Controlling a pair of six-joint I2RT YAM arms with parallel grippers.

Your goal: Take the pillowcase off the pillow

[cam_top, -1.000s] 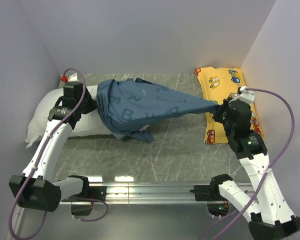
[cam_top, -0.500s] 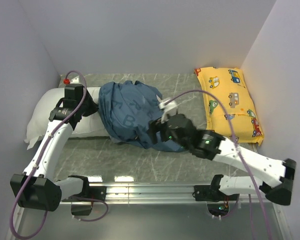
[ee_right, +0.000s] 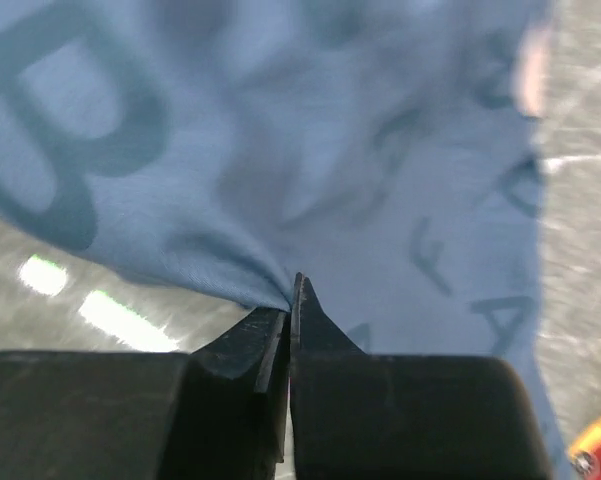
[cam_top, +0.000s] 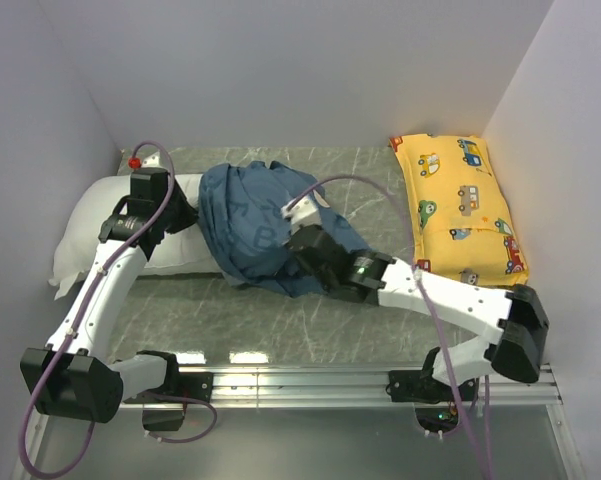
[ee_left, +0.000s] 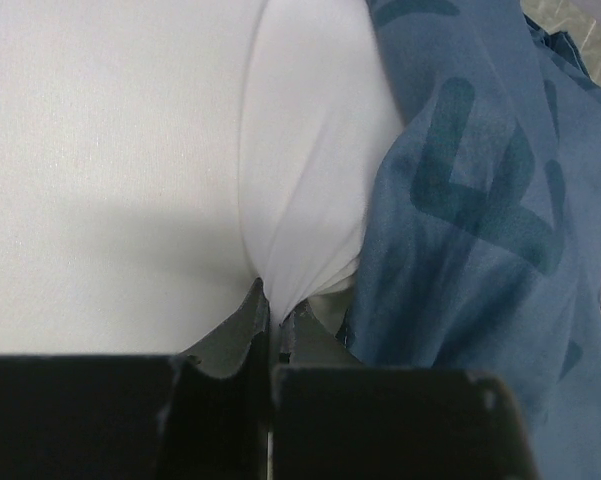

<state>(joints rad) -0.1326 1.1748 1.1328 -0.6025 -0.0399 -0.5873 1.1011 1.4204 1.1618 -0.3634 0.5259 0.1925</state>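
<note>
The pillow (cam_top: 85, 225) lies at the left of the grey marbled worktop (cam_top: 360, 320), its plain white left end bare and reaching almost to the side wall. The pillowcase (cam_top: 250, 215) is bunched into a rumpled blue heap over the pillow's right end, near the middle of the worktop, with a loose fold spilling onto the surface at the near side.

The left arm (cam_top: 100, 280) reaches in from the near left, and its jaws are closed tight on a small pinch of the white pillow (ee_left: 110, 150) cloth, just beside the edge of the pillowcase (ee_left: 480, 200), whose dark printed letter shows to the right.

The right arm (cam_top: 430, 295) stretches across from the near right to the heap. Its jaws are pressed together with no gap, nipping a small fold at the near edge of the pillowcase (ee_right: 310, 130), well above the worktop (ee_right: 590, 220).

A yellow car-print pillow (cam_top: 460, 200) lies along the right wall, well apart from the blue cloth
</note>
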